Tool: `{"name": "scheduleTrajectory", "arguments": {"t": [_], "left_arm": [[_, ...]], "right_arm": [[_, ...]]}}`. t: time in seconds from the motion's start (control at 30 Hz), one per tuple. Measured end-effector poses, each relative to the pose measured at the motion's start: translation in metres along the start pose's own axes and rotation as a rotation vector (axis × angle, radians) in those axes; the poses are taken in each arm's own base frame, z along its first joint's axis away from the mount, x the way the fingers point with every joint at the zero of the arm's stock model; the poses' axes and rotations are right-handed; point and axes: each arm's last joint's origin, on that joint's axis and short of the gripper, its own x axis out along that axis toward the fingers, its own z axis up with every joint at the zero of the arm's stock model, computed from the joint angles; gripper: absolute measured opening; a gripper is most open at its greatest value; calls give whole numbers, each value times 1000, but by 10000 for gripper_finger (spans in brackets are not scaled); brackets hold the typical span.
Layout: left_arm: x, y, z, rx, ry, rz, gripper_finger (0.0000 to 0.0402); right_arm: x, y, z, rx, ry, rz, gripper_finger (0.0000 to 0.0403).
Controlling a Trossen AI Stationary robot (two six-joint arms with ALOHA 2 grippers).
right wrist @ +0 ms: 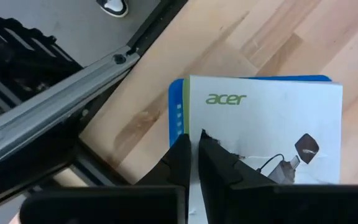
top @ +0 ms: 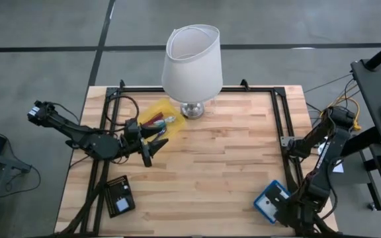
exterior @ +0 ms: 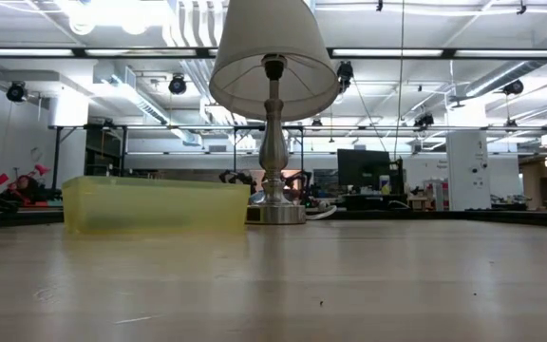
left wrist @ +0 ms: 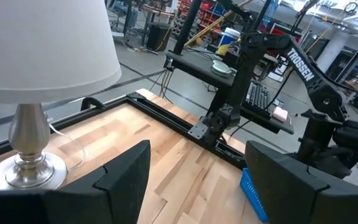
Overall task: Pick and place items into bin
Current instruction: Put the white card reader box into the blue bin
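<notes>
- The wooden table (top: 230,172) fills the middle of the high view, framed by a black rail along its edges.
- A white lamp (top: 192,63) stands at the table's far edge, its shade tilted in the high view and its silver base resting on the wood; in the low view it rises just beside the bin.
- The left arm reaches in from the left side of the table, its links held high and stretched toward the centre; the left gripper (top: 152,147) hovers high above the wood, pointing across the table, fingers spread apart with nothing between them. Its wrist view shows the two dark fingers (left wrist: 126,180) wide apart over bare wood, with the lamp base off to one side.
- The right arm is folded back at the table's near right corner, elbow up by the rail, wrist turned down; the right gripper (right wrist: 191,152) has its fingers pressed together, tips over a white printed box (right wrist: 266,134) lying on a blue basket, holding nothing.
- The translucent yellow bin (top: 159,119) lies left of the lamp base; in it rest the items (top: 156,121), coloured sticks showing red and teal, too small to tell apart.
- A black device (top: 120,196) lies near the table's near left corner.
</notes>
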Motion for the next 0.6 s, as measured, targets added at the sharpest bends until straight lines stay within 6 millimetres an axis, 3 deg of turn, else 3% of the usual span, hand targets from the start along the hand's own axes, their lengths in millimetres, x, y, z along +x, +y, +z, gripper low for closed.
{"name": "scheduleTrajectory", "arguments": {"t": [0.33, 0.6], "left_arm": [[6, -4, -8, 21, 15, 11, 246], [10, -6, -13, 34, 24, 17, 246]], "right_arm": [[28, -11, -22, -8, 55, -47, 9], [32, -10, -22, -29, 38, -7, 14]]}}
